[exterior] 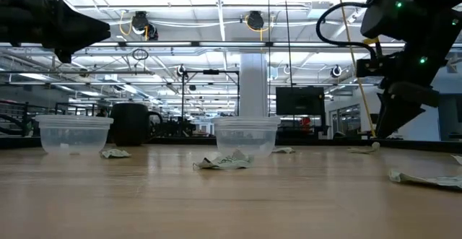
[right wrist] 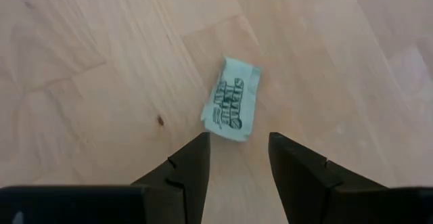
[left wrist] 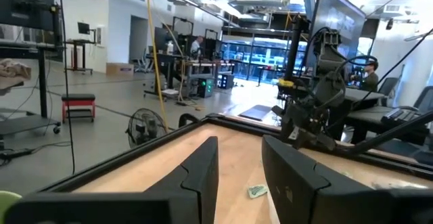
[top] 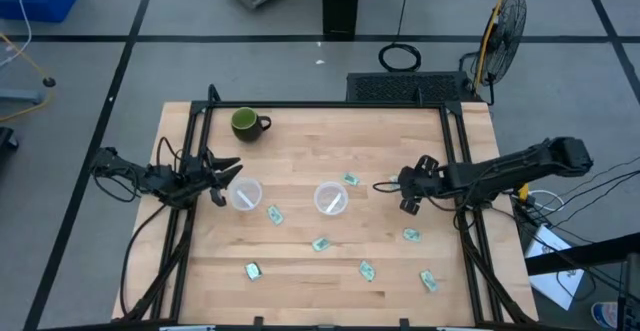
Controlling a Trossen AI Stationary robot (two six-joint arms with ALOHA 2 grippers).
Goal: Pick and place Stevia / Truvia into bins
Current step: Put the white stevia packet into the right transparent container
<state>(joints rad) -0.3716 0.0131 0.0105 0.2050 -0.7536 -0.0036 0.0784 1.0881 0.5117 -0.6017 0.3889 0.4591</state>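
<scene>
So my right gripper sits over the right side of the table, with one packet lying flat on the wood right beyond my fingertips. My left gripper hangs at the left edge, just beside the left cup. The other cup stands near the middle, between my two grippers. The mug is back near the far left corner, behind the left cup. Most of the other packets are scattered in front of the cups, toward the near edge.
</scene>
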